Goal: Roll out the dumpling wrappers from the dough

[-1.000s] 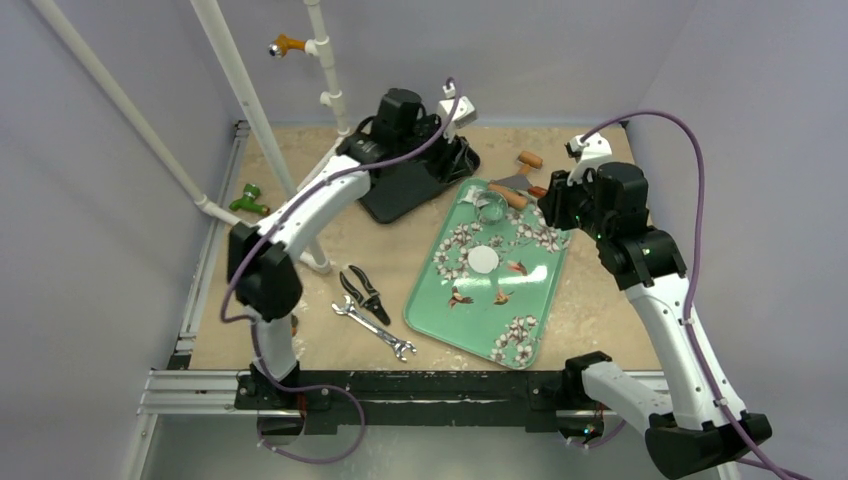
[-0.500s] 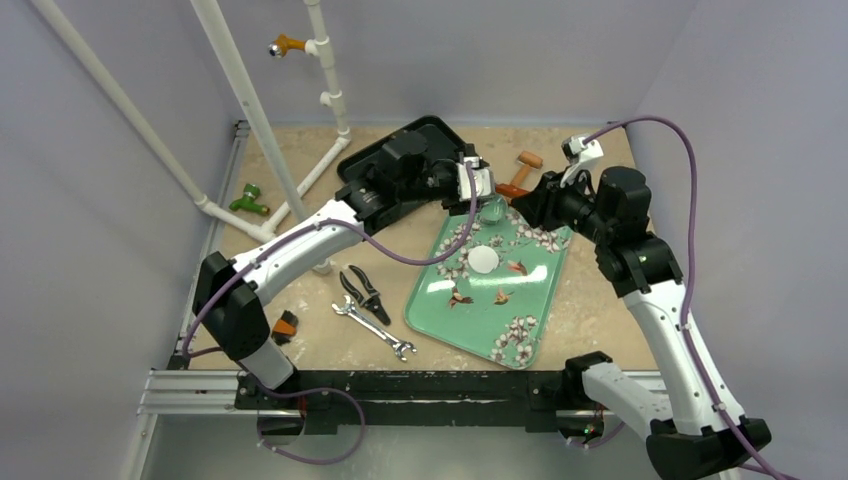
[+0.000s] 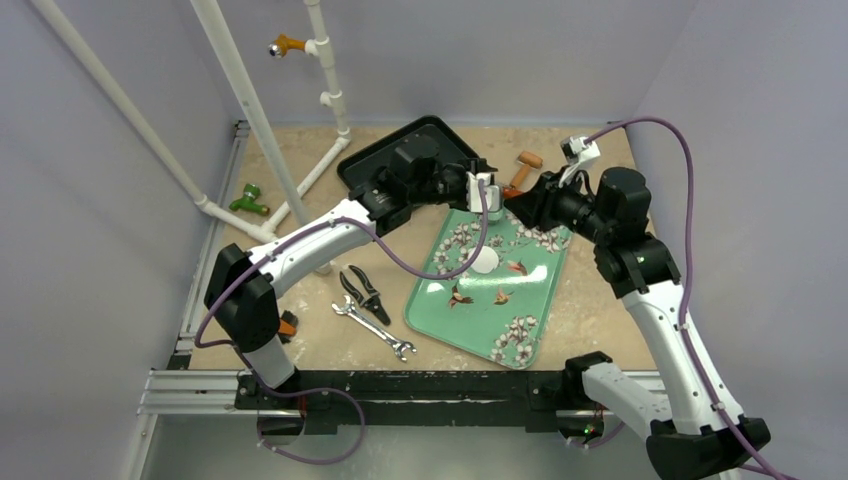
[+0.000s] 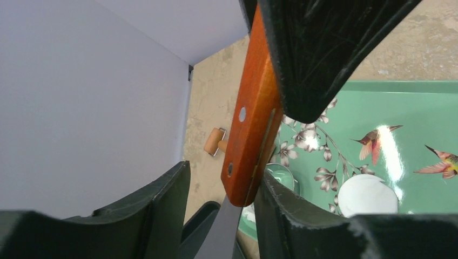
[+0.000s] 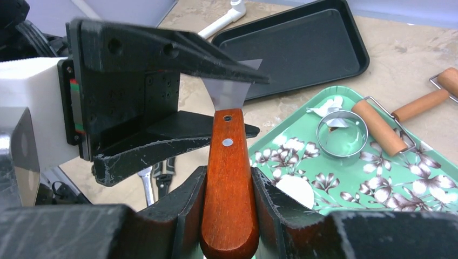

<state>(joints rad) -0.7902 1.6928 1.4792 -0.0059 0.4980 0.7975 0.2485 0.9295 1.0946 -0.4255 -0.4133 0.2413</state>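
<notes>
One dumpling wrapper (image 3: 484, 260), a flat white disc, lies on the green flowered tray (image 3: 500, 320); it also shows in the wrist views (image 4: 367, 194) (image 5: 294, 190). My right gripper (image 5: 228, 170) is shut on the red-brown wooden handle of a metal scraper (image 5: 229, 156), held over the tray's far end. My left gripper (image 4: 224, 172) stands open around the scraper's blade end (image 4: 254, 129); one finger touches the handle and the other stands apart. White dough scraps (image 5: 327, 107) lie beside the metal ring cutter (image 5: 342, 133).
A wooden rolling pin (image 5: 381, 127) rests across the green tray's far corner. A black tray (image 5: 302, 48) sits behind, under the left arm. Pliers (image 3: 365, 292) and a wrench (image 3: 375, 328) lie left of the green tray. White pipes (image 3: 250, 110) stand at the back left.
My left arm swung from over the black tray rightward to the scraper. The right gripper moved slightly left with the scraper, meeting it.
</notes>
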